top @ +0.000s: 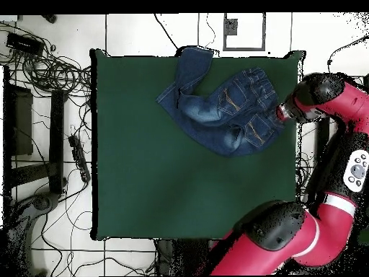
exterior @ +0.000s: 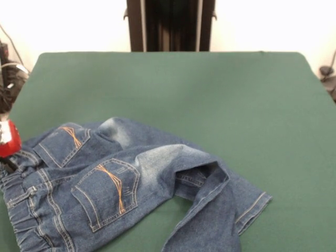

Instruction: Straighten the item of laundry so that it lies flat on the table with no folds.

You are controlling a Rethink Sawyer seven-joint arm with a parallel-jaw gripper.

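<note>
jeans (exterior: pixel 121 184) crumpled, 1 leg folded | table (exterior: pixel 210 94) | end effector (top: pixel 282 114) at waistband, grip unclear

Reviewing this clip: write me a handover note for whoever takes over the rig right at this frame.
Gripper: at the waistband end of the jeans, by the table edge; it is nearly shut.
Jeans: near one table edge, back pockets up, legs crossed and folded over each other, cloth rumpled.
Done: nothing visibly flattened.
Left: uncross the legs, pull out the folds, smooth the jeans flat.
</note>
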